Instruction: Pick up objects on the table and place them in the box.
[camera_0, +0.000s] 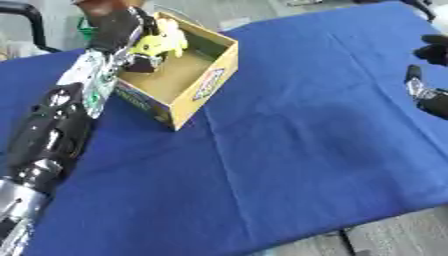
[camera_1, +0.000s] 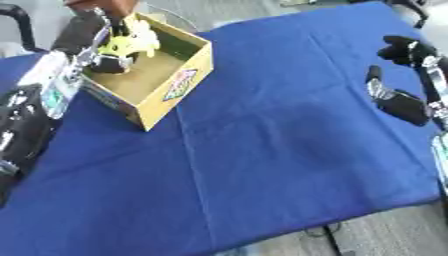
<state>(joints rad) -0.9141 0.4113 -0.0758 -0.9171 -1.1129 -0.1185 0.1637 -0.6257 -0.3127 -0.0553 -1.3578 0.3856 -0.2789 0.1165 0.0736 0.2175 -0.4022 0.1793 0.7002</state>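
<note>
— While my left hand (camera_0: 131, 37) hangs over the box (camera_0: 197, 75), which step is this?
— Placing. Its fingers curl round the yellow toy (camera_0: 162, 42), above the inside. Next I'd uncurl them. My right hand (camera_1: 402, 97) idles, relaxed.

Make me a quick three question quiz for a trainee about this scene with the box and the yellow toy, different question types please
1. True or false: the yellow toy lies on the blue cloth, far from the box.
2. Multiple choice: which hand is at the box? A) left hand B) right hand C) both
3. Fill in: the right hand shows at the view's ____ edge.

Key:
1. False; the toy is over the open box, at the left hand.
2. A
3. right
</note>
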